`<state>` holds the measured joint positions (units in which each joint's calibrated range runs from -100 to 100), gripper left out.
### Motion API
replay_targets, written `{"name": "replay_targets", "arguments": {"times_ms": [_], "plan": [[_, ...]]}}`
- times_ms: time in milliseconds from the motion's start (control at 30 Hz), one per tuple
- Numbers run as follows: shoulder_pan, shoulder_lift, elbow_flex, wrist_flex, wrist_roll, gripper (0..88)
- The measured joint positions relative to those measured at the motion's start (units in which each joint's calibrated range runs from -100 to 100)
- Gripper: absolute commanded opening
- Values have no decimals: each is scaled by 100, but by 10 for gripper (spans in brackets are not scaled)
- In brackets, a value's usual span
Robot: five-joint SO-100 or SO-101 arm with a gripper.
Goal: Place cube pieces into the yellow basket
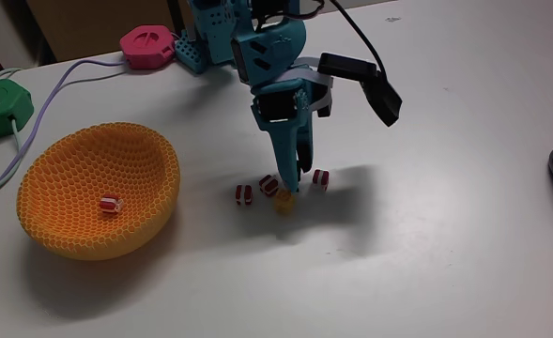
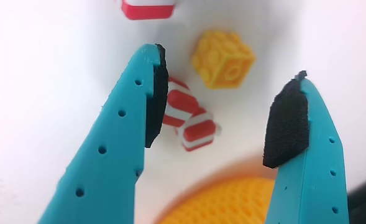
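Hovering gripper (image 2: 223, 112), jaws apart, above yellow cube (image 2: 222, 58) and striped cubes (image 2: 184, 118) (another striped cube (image 1: 110, 203) inside basket (image 1: 60, 239)).

Striped cube (image 2: 146, 9) cut by top edge, another (image 2: 186, 118) partly behind finger (wrist view)

Arm (image 1: 257, 47) is teal printed plastic, blocky segments, black servo faces set in the shells. Black camera module (image 1: 375, 86) on a black bracket off the wrist, black cable looping up from it. Gripper (image 1: 291, 181) has two tapered teal fingers (image 2: 108, 168), rows of small holes, black foam pads (image 2: 286, 124) on the inner faces.
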<state>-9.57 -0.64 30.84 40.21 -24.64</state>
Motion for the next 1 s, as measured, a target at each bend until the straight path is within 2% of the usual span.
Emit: {"name": "replay_targets", "arguments": {"times_ms": [300,467,600,733,867,1000], "plan": [[416,521,-89,-388,-24,261],[426,846,-197,-510,-73,221],[426,994,-276,-621,-220,0],[503,935,-296,-588,-298,0],[745,226,-374,-166,-24,0],[1402,-1210,-384,366,288,0]]}}
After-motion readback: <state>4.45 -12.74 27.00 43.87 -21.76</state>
